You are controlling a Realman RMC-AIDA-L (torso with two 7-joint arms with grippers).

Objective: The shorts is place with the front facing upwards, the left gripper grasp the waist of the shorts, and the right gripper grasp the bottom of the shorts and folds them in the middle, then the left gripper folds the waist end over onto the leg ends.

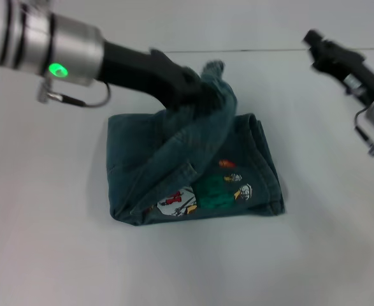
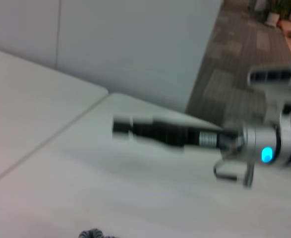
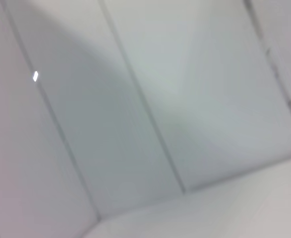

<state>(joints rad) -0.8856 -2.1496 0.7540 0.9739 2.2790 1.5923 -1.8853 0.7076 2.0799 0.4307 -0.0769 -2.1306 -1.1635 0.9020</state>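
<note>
One tool, the left, grips the lifted shorts.

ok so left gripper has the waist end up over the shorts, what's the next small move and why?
Probably carry on forward and down, then let go. The left gripper holds a bunched end of the faded blue denim shorts lifted above the folded body, the fabric draping rather than lying flat on the white table. The right gripper is raised off to the side, clear of the cloth.

The shorts lie on the table, centre. The left gripper is at their far edge. The right gripper hangs far right, well apart.
</note>
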